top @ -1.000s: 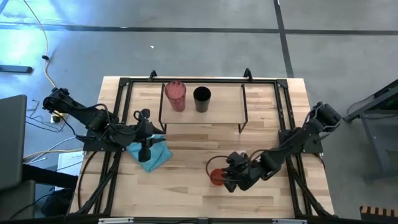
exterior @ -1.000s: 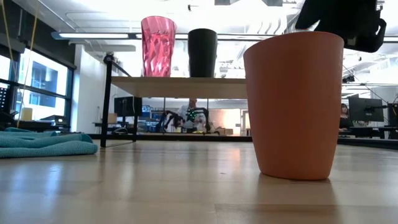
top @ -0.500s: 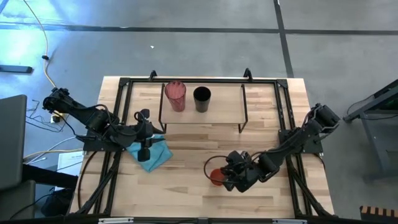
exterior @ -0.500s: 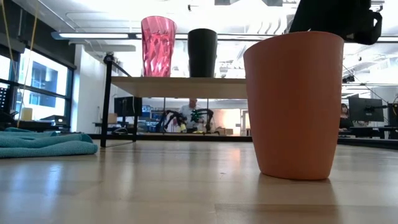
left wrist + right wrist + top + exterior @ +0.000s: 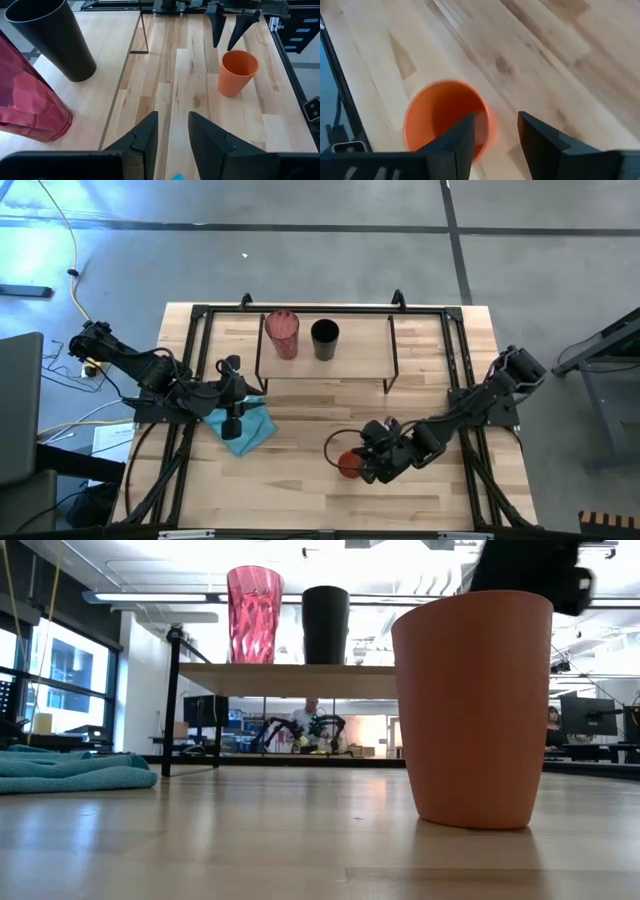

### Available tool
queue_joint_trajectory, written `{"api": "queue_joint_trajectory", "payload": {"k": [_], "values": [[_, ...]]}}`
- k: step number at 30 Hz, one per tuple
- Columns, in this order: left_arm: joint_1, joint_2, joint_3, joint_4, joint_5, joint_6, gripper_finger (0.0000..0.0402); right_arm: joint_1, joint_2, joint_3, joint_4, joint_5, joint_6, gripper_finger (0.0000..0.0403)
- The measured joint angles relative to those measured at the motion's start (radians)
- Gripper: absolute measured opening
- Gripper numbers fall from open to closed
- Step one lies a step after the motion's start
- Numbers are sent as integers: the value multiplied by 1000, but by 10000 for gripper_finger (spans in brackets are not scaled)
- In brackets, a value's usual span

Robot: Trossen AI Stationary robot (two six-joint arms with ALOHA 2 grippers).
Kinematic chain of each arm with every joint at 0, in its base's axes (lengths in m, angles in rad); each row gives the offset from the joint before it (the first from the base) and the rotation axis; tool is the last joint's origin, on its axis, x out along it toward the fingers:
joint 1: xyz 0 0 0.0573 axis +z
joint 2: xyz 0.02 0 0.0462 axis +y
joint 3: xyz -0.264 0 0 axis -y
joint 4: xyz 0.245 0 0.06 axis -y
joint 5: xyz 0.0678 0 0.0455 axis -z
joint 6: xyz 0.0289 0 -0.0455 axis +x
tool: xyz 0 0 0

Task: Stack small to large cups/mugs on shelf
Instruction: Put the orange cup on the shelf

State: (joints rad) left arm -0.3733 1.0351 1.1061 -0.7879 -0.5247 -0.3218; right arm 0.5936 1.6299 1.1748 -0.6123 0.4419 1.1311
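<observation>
Right now the short red-orange cup (image 5: 347,465) stands upright on the table (image 5: 300,405), well in front of the shelf (image 5: 350,365) and off toward its right end. The right gripper (image 5: 358,461) hangs just above that cup, its two dark fingers (image 5: 462,137) spread apart with a gap much narrower than the cup's rim; one finger sits over the rim's far edge and the other is out past the cup wall, so it has hold of nothing. From the left wrist view you can see those same fingers pointing down at the cup's mouth (they do not seem to touch it, though I cannot be sure from that angle).

On the shelf the tall pink-red tumbler (image 5: 283,333) and the black cup (image 5: 324,338) stand side by side, close but apart, the tumbler toward the shelf's left end, both upright.

The left gripper (image 5: 233,408) waits in front of the shelf's left end, just beside the teal cloth (image 5: 248,430) that lies crumpled on the table. Its fingers (image 5: 145,137) are parted a little, with bare wood showing between them, gripping nothing.

Seen from table height, the red-orange cup fills the foreground with the shelf beyond it.
</observation>
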Motion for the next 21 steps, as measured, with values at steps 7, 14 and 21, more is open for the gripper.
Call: {"api": "queue_joint_trajectory", "payload": {"k": [7, 14, 21], "values": [[0, 0, 0, 0, 0, -22, 97, -33, 0, -1, 44, -60, -205, 142], [0, 0, 0, -1, 11, -26, 97, -38, 0, -1, 35, -115, -268, 142], [0, 0, 0, -3, 11, -26, 97, -46, 0, -1, 49, -117, -284, 142]]}}
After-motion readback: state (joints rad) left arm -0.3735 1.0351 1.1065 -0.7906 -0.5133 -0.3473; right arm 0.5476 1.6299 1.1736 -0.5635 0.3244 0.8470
